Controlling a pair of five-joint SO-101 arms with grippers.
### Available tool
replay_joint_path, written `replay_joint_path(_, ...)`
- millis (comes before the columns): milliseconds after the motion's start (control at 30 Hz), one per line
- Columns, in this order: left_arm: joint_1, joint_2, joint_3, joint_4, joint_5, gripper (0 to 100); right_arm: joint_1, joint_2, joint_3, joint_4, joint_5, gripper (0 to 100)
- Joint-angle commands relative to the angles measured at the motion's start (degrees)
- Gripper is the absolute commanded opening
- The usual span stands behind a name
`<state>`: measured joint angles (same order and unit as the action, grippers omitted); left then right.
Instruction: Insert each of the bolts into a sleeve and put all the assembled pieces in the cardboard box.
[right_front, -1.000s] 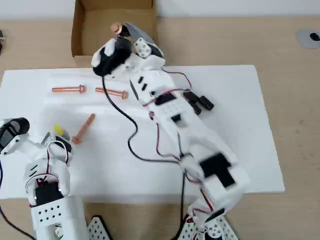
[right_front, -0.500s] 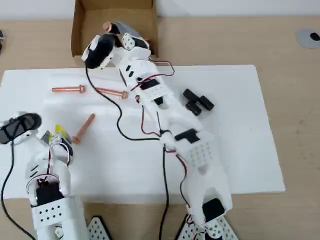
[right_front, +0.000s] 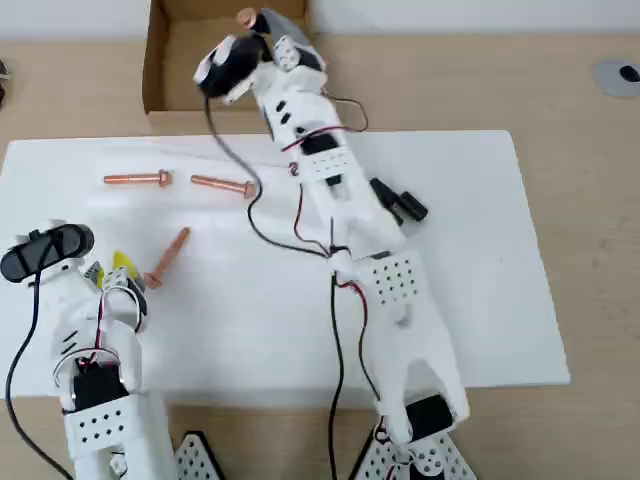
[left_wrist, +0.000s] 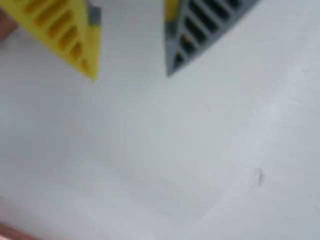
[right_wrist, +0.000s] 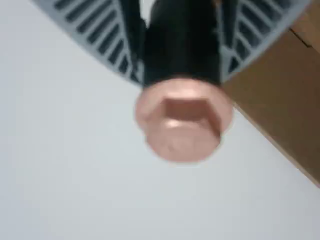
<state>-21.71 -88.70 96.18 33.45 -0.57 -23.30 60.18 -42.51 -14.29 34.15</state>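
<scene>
My right gripper (right_front: 254, 20) hangs over the far part of the cardboard box (right_front: 188, 62), shut on an assembled piece: a black sleeve (right_wrist: 181, 45) with a copper bolt head (right_wrist: 182, 120) sticking out of it. Three loose copper bolts lie on the white mat: one (right_front: 137, 179) at the far left, one (right_front: 223, 185) beside it, one (right_front: 168, 257) nearer the front. Black sleeves (right_front: 400, 203) lie right of the right arm. My left gripper (right_front: 112, 268) stands open just left of the nearest bolt, its yellow finger (left_wrist: 67, 35) and grey finger (left_wrist: 197, 35) apart over bare mat.
The white mat (right_front: 470, 300) covers much of the wooden table (right_front: 580, 180). The right arm stretches diagonally across the mat's middle, with its cables trailing. A cardboard wall (right_wrist: 285, 100) shows close beside the held piece. A grey disc (right_front: 618, 75) lies at the far right.
The right arm has swung with the assembled piece from the box's near side to farther back over the box. The left arm shifted slightly.
</scene>
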Motion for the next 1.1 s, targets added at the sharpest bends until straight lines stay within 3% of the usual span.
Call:
replay_joint_path(0, 0.0, -0.2, -0.3, -0.6, -0.3, 11, 0.8, -1.5, -8.1, 6.6, -7.4, 1.0)
replay_joint_path(233, 1.1, -0.4, 0.4, -0.7, -0.3, 11, 0.7, -1.5, -20.8, 24.0, -22.8, 1.0)
replay_joint_path(433, 1.4, -0.4, 0.4, -0.7, -0.3, 11, 1.9, -1.4, -26.4, 34.2, -30.6, 1.0)
replay_joint_path(1067, 1.5, -0.4, 0.4, -0.6, -0.3, 11, 2.9, 2.6, -19.8, 37.6, -31.3, 1.1)
